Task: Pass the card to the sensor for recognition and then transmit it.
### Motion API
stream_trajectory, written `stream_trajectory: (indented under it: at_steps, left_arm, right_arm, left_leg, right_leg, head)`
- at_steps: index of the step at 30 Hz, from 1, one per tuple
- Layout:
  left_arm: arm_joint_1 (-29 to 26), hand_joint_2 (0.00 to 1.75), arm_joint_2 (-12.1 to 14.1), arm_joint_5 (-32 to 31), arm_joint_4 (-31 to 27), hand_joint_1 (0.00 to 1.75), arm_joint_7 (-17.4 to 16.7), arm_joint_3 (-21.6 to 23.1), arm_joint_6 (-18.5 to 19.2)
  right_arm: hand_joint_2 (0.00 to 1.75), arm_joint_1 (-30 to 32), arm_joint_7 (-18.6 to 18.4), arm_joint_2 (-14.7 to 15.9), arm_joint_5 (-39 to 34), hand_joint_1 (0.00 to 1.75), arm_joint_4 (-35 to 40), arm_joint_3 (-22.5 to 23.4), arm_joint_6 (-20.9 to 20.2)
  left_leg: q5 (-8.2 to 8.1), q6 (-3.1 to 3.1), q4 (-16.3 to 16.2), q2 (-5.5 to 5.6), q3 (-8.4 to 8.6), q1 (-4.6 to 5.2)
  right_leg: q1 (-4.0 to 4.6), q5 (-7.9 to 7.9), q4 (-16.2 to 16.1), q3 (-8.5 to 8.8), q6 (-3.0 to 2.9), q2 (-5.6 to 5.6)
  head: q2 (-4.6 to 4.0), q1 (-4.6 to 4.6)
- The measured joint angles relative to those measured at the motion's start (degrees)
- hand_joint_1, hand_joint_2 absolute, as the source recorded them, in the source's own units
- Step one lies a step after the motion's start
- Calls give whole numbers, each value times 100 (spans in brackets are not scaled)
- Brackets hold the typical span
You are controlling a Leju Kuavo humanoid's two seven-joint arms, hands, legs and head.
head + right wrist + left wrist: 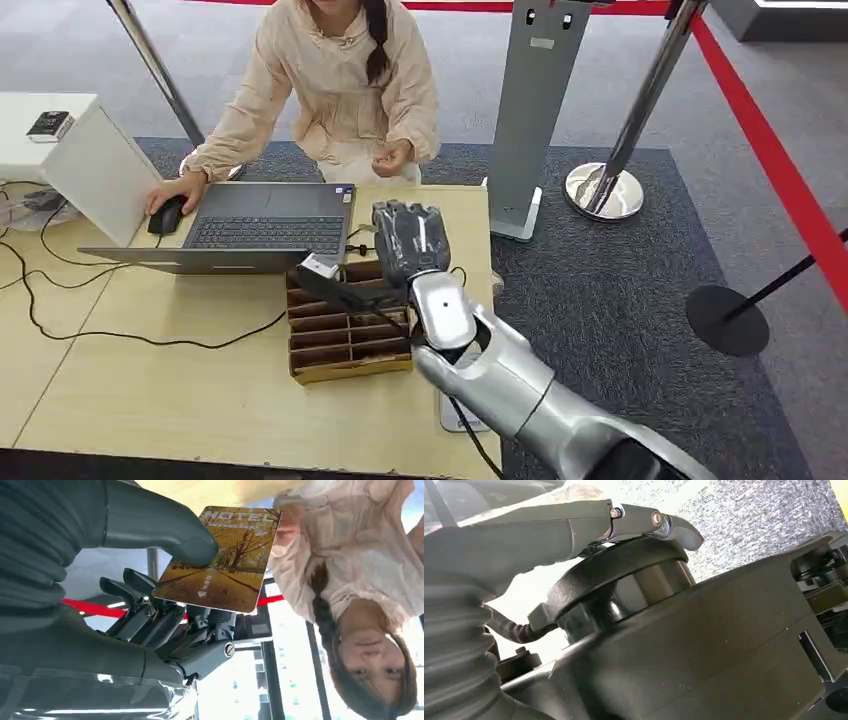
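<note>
The right hand (409,238) is up over the far edge of the wooden table (150,400), just past the divided cardboard box (340,340). Its thumb and fingers (150,615) are clamped on the hotel key card (220,560), facing the seated person (340,90). The left hand (574,535) hangs low; whether its fingers are spread or closed, I cannot tell.

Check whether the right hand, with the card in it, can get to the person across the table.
Probably yes. The right hand holds the card raised above the compartment box, beside the laptop. Nothing stands between it and the person's hand beyond the table edge.
</note>
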State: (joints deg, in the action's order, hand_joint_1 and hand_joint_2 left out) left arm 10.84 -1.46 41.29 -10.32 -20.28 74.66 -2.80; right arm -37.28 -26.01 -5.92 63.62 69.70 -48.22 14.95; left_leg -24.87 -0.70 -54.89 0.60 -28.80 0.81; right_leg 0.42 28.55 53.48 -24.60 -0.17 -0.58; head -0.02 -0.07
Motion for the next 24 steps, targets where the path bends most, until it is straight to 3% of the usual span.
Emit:
stream_trajectory:
  at_steps: [10,24]
  left_arm:
    - [-2,175,-2,0,2,0,26,2,2]
    - [-2,175,-4,0,4,0,33,0,20]
  right_arm:
    - [175,-226,-103,175,223,175,477,188,-50]
    - [175,-377,-94,188,188,175,676,310,-37]
  left_leg:
    - [0,0,0,1,0,1]
    - [0,0,0,1,0,1]
  right_leg:
    - [0,0,2,1,0,0]
    - [0,0,2,1,0,0]
  head:
    - [0,2]
    - [0,2]
